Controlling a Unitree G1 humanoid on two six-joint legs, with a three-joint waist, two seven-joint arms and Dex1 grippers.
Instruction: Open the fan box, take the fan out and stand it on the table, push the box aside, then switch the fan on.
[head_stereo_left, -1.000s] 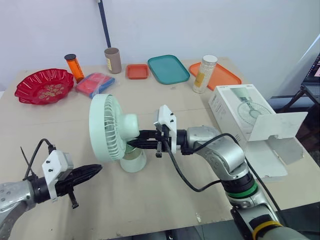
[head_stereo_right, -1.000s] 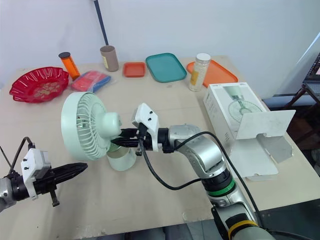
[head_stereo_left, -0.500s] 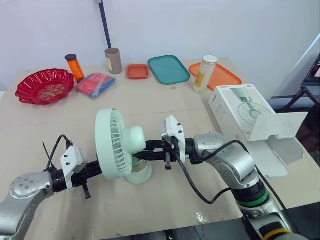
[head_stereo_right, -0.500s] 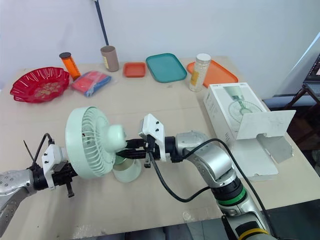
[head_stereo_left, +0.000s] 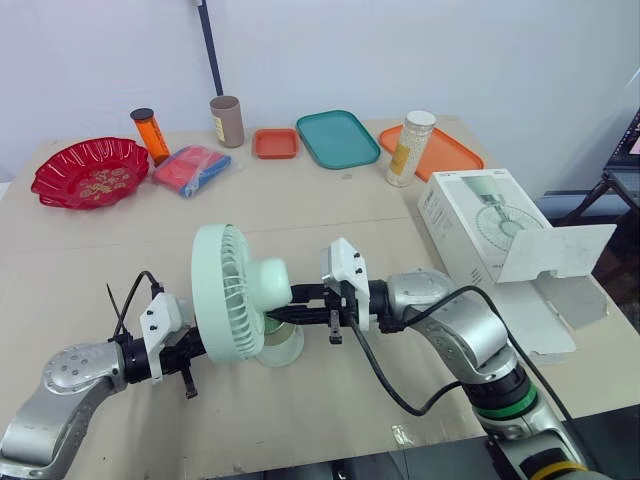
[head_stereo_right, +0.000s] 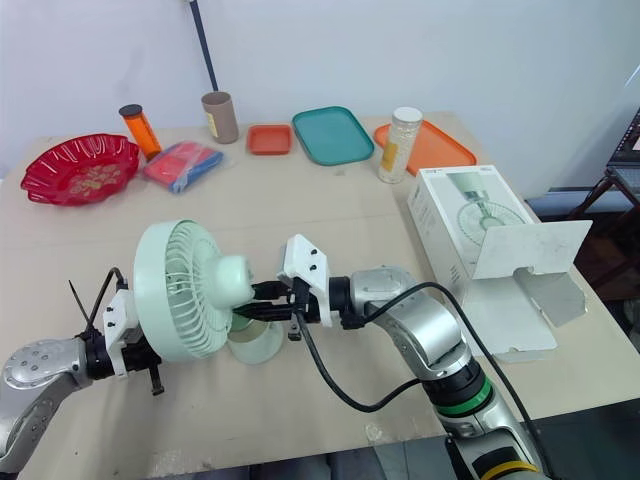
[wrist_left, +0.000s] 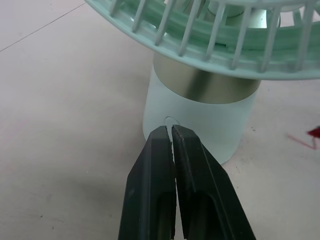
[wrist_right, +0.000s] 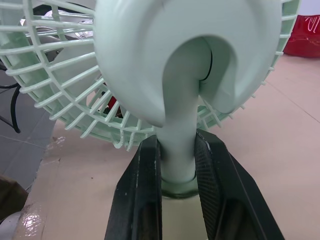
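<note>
Switching-on step: my right end effector clamps the fan by its neck, mid-frame. My left end effector, pinched together, next needs a gentle press on what looks like the base button.

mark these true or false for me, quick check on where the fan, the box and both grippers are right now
1. The fan stands upright on the table. True.
2. The right gripper hangs open, clear of the fan. False: its jaws are clamped on the fan's neck.
3. The left gripper has its jaws shut, with the tips at the foot of the fan. True.
4. The fan box is closed. False: its flap is open, and it lies at the table's right side.
</note>
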